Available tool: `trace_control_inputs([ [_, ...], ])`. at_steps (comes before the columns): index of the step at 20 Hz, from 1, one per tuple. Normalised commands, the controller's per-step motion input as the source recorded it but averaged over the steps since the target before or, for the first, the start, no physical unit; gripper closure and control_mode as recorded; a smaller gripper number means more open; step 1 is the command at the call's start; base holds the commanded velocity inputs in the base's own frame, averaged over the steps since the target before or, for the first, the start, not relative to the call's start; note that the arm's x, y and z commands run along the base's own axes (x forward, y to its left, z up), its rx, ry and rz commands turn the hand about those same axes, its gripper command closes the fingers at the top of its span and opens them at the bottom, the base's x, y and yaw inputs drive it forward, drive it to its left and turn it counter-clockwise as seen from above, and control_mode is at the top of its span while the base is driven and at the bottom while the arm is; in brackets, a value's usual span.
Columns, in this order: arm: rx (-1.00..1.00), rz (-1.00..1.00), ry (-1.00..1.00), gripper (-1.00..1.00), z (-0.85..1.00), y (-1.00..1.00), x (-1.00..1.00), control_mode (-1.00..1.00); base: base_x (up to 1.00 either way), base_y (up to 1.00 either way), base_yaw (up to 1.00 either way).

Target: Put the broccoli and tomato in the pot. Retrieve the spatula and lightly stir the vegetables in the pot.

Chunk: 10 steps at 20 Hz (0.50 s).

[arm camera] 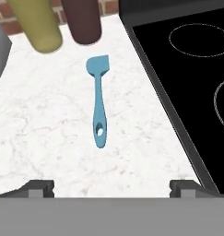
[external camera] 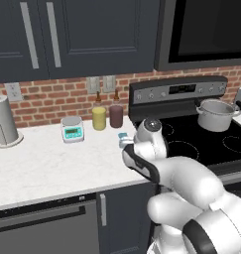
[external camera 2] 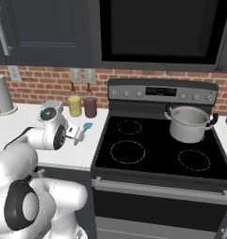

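Your end effector [arm camera: 111, 186] stands spread wide with nothing between its two small dark finger tips [arm camera: 39, 187], hanging above the table without touching anything. From the hand view, the slim light-blue spatula [arm camera: 98, 100] lies flat on the white marbled table [arm camera: 44, 129] at about 12 o'clock from the tips, apart from them, with its wider blade toward 12 and its holed handle end toward 6.

Beyond the blade, at 11 and 12 o'clock, you see the bases of a yellow cylindrical jar [arm camera: 37, 25] and a maroon cylindrical jar [arm camera: 82, 20], standing side by side near the red brick wall [external camera: 47, 101]. At 3 o'clock the black glass stovetop [arm camera: 191, 78] adjoins the table.

In the left base view you can find the shiny steel straight-sided pot [external camera: 216, 115] on the back right burner, well apart from the spatula; its inside cannot be made out. A small white kitchen scale with a teal display [external camera: 72, 129] sits left of the jars, and a grey paper towel roll on an upright holder [external camera: 3, 121] stands at the far left. Dark cabinets [external camera: 77, 34] hang above. The stove's display is too small to read.
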Motion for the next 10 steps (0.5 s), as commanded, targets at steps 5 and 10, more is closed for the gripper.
trace_control_inputs([
  [5,0.0,0.0,0.03,-1.0,-0.43,0.0,0.28,-1.0,0.0,0.0,0.0],
  [10,0.0,0.0,0.0,-1.0,-0.5,0.0,0.15,-1.0,0.0,0.0,0.0],
])
